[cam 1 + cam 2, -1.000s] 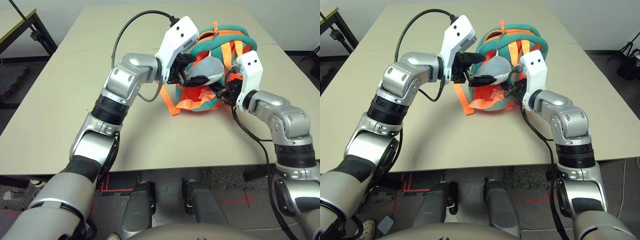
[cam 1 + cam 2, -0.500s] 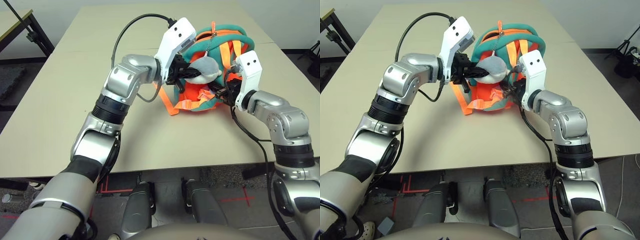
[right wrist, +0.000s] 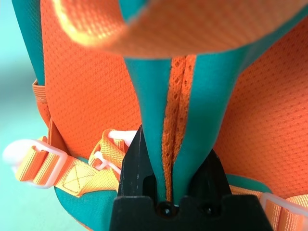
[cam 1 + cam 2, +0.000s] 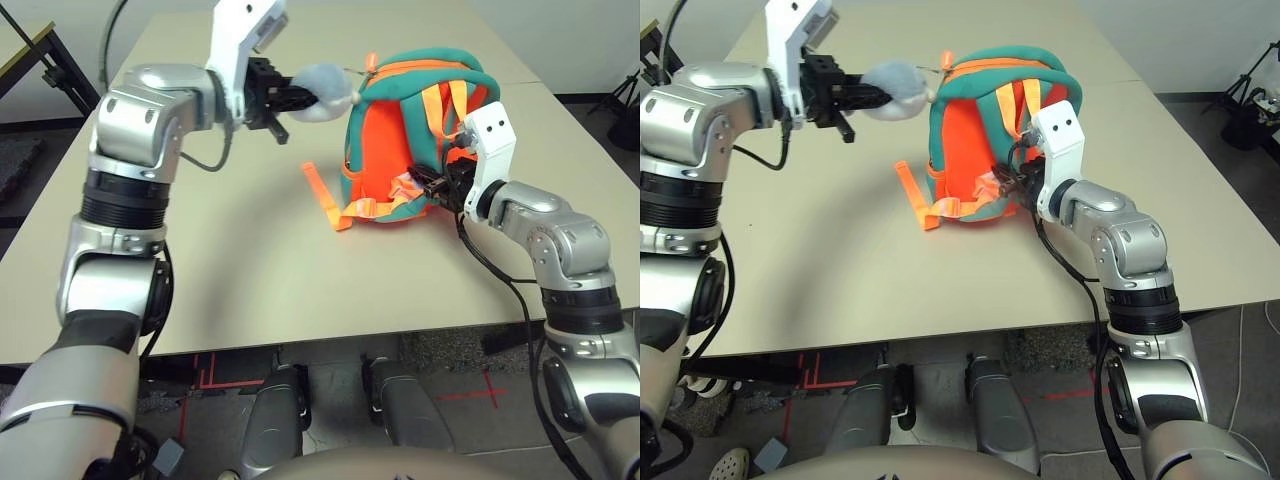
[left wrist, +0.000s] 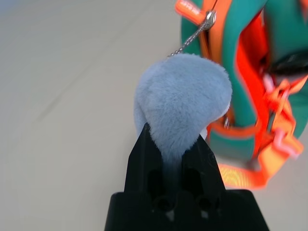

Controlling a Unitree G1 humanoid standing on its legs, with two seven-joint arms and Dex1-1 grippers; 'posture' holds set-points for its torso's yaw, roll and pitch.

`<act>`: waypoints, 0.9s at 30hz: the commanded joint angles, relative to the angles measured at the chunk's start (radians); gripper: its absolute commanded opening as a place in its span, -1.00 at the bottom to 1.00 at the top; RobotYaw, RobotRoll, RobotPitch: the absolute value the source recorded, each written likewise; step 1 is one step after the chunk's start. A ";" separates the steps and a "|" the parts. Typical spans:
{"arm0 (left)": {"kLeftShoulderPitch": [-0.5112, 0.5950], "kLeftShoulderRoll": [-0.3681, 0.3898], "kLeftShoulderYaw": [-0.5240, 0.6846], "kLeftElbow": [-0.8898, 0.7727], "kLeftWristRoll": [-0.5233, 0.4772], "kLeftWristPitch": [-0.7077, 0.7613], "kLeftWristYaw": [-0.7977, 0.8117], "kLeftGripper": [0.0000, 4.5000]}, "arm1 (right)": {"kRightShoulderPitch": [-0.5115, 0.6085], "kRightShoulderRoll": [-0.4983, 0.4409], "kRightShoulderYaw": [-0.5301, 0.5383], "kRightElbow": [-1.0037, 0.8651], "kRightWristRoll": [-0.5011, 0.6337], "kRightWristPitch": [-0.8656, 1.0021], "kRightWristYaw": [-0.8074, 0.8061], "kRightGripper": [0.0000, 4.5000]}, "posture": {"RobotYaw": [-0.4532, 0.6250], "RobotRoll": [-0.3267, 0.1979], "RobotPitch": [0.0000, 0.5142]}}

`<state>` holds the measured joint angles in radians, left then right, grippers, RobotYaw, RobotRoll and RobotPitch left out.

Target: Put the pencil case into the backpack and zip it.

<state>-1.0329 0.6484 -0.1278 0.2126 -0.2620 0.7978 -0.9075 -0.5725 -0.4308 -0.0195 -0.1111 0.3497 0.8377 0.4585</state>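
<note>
Right gripper (image 4: 437,186) clenched on the teal strap (image 3: 166,144) low on the backpack (image 4: 385,140), which stands upright mid-desk (image 4: 250,290) toward the right edge. Farther off, my left gripper (image 4: 292,101) pinches the grey plush charm (image 5: 180,103), its chain (image 5: 192,36) running to the backpack's top.

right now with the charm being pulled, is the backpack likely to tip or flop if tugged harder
Probably floppy: the backpack is soft fabric and creases where the right end effector pinches it. It may tip toward the shark charm, clamped by the left end effector; the right one's pinch likely steadies it.
</note>
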 commanded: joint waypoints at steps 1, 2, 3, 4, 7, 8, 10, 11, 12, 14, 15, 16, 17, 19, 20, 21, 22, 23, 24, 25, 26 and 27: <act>0.065 0.056 0.020 0.024 0.009 0.021 -0.017 -0.92 | 0.017 -0.005 0.021 0.040 -0.013 0.023 0.006 -0.81 | -0.38 0.25 -0.39; 0.085 0.061 0.017 0.023 0.006 0.026 -0.023 -0.92 | 0.016 -0.005 0.022 0.041 -0.013 0.023 0.007 -0.81 | -0.37 0.25 -0.39; 0.104 0.065 0.012 0.021 0.004 0.031 -0.028 -0.92 | 0.016 -0.005 0.022 0.043 -0.014 0.022 0.007 -0.81 | -0.37 0.25 -0.39; 0.123 0.066 0.007 0.020 0.001 0.034 -0.034 -0.92 | 0.016 -0.005 0.023 0.044 -0.014 0.021 0.008 -0.81 | -0.37 0.25 -0.38; 0.183 0.052 -0.012 0.037 0.003 0.034 -0.042 -0.92 | 0.014 -0.003 0.024 0.049 -0.015 0.018 0.008 -0.81 | -0.37 0.25 -0.38; 0.201 0.046 -0.024 0.046 0.013 0.023 -0.042 -0.92 | 0.013 -0.003 0.025 0.050 -0.015 0.017 0.008 -0.81 | -0.38 0.25 -0.38; 0.228 0.036 -0.052 0.061 0.040 -0.004 -0.032 -0.92 | 0.011 -0.002 0.025 0.053 -0.015 0.015 0.008 -0.81 | -0.38 0.25 -0.38; 0.239 0.033 -0.070 0.066 0.058 -0.020 -0.025 -0.92 | 0.010 -0.002 0.025 0.054 -0.015 0.015 0.009 -0.81 | -0.39 0.25 -0.38; 0.252 0.027 -0.090 0.071 0.072 -0.035 -0.019 -0.92 | 0.009 -0.002 0.026 0.055 -0.015 0.014 0.009 -0.81 | -0.39 0.25 -0.38; 0.274 -0.005 -0.109 0.084 0.077 -0.052 -0.013 -0.92 | 0.008 -0.002 0.026 0.056 -0.016 0.013 0.008 -0.81 | -0.39 0.25 -0.39; 0.281 -0.017 -0.116 0.090 0.080 -0.060 -0.012 -0.92 | 0.007 -0.002 0.026 0.057 -0.016 0.012 0.007 -0.81 | -0.40 0.25 -0.39; 0.289 -0.030 -0.123 0.101 0.084 -0.070 -0.012 -0.92 | 0.007 -0.002 0.026 0.057 -0.016 0.012 0.007 -0.81 | -0.39 0.25 -0.40; 0.298 -0.047 -0.138 0.117 0.090 -0.083 -0.014 -0.92 | 0.006 -0.002 0.027 0.058 -0.016 0.011 0.007 -0.81 | -0.40 0.25 -0.40; 0.311 -0.074 -0.161 0.146 0.103 -0.106 -0.018 -0.92 | 0.005 -0.002 0.027 0.059 -0.017 0.010 0.007 -0.81 | -0.40 0.25 -0.41; 0.315 -0.087 -0.173 0.161 0.111 -0.117 -0.020 -0.92 | 0.005 -0.002 0.028 0.060 -0.018 0.010 0.007 -0.81 | -0.40 0.25 -0.41; 0.316 -0.095 -0.178 0.173 0.118 -0.126 -0.022 -0.92 | 0.004 -0.002 0.028 0.061 -0.018 0.009 0.007 -0.81 | -0.40 0.25 -0.41; 0.316 -0.111 -0.187 0.196 0.126 -0.139 -0.020 -0.92 | 0.003 -0.002 0.029 0.062 -0.019 0.008 0.007 -0.81 | -0.40 0.25 -0.41; 0.315 -0.122 -0.191 0.212 0.132 -0.148 -0.019 -0.92 | 0.003 -0.002 0.029 0.063 -0.019 0.008 0.007 -0.81 | -0.40 0.25 -0.41; 0.315 -0.136 -0.195 0.227 0.136 -0.156 -0.019 -0.92 | 0.002 -0.002 0.030 0.064 -0.019 0.007 0.008 -0.81 | -0.40 0.25 -0.42; 0.314 -0.149 -0.200 0.241 0.144 -0.165 -0.019 -0.92 | 0.001 -0.002 0.030 0.065 -0.020 0.007 0.008 -0.81 | -0.40 0.25 -0.42; 0.313 -0.157 -0.205 0.250 0.152 -0.173 -0.022 -0.92 | 0.000 -0.002 0.030 0.066 -0.022 0.006 0.009 -0.81 | -0.40 0.25 -0.43; 0.312 -0.163 -0.207 0.258 0.159 -0.180 -0.025 -0.92 | -0.001 -0.001 0.030 0.066 -0.023 0.006 0.010 -0.81 | -0.40 0.25 -0.43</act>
<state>-0.7635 0.4981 -0.2738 0.4059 -0.1511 0.6014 -0.9337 -0.5801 -0.4317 -0.0116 -0.0736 0.3354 0.8239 0.4657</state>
